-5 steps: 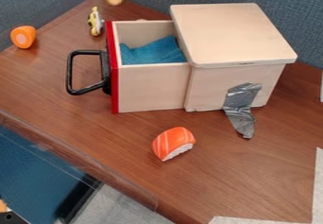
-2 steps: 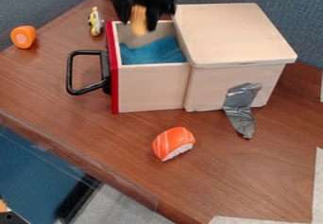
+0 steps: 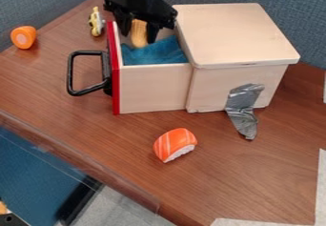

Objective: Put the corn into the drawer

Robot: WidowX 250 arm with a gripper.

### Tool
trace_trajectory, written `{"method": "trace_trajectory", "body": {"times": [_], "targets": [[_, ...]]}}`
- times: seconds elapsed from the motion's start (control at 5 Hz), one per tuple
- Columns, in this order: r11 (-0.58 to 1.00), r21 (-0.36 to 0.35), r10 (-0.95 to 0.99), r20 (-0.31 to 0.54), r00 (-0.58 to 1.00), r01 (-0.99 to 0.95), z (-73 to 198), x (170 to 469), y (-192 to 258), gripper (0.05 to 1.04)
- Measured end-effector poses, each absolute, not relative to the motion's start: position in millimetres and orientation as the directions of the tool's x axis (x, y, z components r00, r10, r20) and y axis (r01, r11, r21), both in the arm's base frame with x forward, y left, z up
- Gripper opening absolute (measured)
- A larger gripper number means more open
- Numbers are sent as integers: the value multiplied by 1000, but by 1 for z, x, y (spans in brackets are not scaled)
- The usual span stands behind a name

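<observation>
Hanging over the far part of the open drawer (image 3: 155, 87), the black pincer (image 3: 138, 37) points downward, its fingers parted by roughly the width of the corn (image 3: 138, 33). The corn is tan-yellow, held upright between them with one finger on its left and one on its right. Its lower end lies over the far edge of a blue cloth (image 3: 153, 52) in the drawer; whether the two touch cannot be told. The drawer extends left from a pale wooden box (image 3: 210, 91) and carries a red front panel (image 3: 115, 82) with a black handle (image 3: 70, 72). Grey tape (image 3: 243, 108) runs from the near wall of the box down onto the brown table (image 3: 76, 120). Noted nearer than the drawer: one orange-and-white sushi piece (image 3: 174, 143), apart from the box. Noted at far left: an orange rounded piece with a paler centre (image 3: 23, 37), and, between it and the pincer, a small yellow-and-white toy (image 3: 96, 22), just beyond the red panel.
</observation>
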State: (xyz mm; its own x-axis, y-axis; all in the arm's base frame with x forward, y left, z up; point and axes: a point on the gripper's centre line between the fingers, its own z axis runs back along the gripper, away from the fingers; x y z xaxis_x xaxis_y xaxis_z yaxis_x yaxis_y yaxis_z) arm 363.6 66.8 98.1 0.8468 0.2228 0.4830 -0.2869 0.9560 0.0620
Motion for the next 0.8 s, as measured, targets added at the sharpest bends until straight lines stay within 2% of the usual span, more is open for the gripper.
{"method": "trace_trajectory", "body": {"times": [0.4, 0.6, 0.8], "targets": [[965, 15, 227, 457, 860, -262, 93, 360, 57, 594], [969, 17, 212, 449, 868, -245, 89, 358, 56, 669], [970, 20, 208, 447, 870, -242, 87, 356, 56, 953]]}}
